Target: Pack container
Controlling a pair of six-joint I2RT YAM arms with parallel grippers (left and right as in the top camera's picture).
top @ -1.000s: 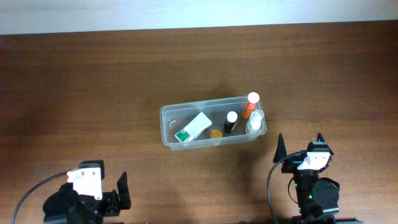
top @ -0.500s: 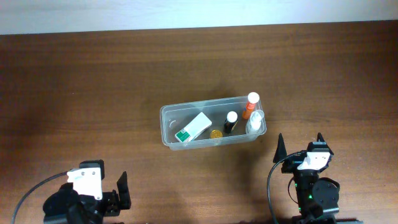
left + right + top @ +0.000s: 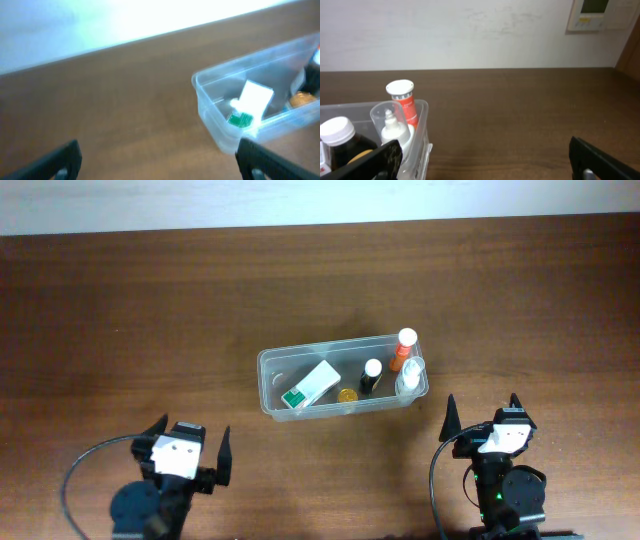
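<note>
Wooden table (image 3: 120,310): container (image 3: 268,370) of bottles, box

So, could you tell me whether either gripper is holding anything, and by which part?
Nothing is held: the left gripper and right gripper are both open, apart from the container.

Left gripper (image 3: 194,428): jaws spread wide, nothing held, arm folded low. Right gripper (image 3: 482,402): jaws likewise spread, empty, pointing forward.

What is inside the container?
In the container: a white-and-green box, a gold-topped item, a dark bottle, an orange bottle and a clear bottle. Anything under the box is covered.
</note>
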